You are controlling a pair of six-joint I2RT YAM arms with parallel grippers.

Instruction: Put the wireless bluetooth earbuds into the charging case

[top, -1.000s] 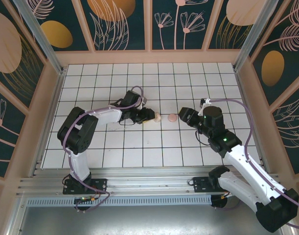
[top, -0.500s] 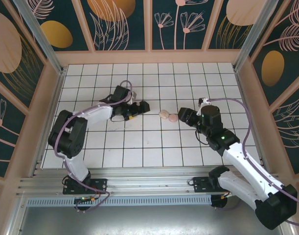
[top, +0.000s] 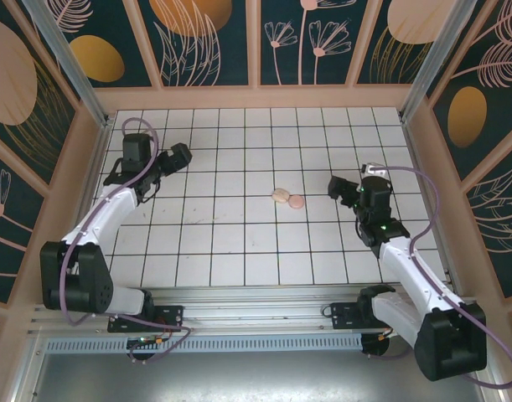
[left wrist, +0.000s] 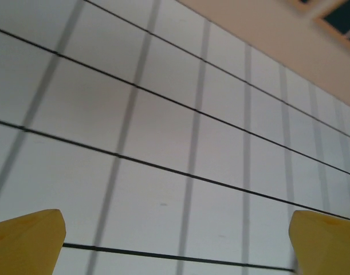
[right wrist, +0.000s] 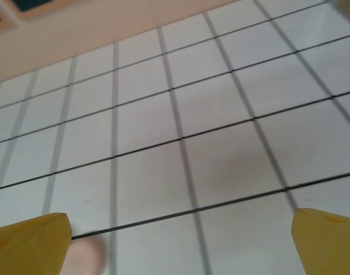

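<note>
The small rounded pale pink and cream charging case (top: 281, 195) is seen lying near the middle of the white gridded tabletop (top: 239, 251) (cream half left, pinker round half right). The left claw (top: 180, 156) is spread wide, well apart from the case at the far left. The right claw (top: 334, 185) is likewise spread, near the case's right side.

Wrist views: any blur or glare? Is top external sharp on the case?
Left wrist: tiles soft, yellow fingertips blurred, no glare. Right wrist: same softness; a pink blob at the bottom edge is out of focus. Top external: evenly lit, sharp; the case is small but distinct.
</note>
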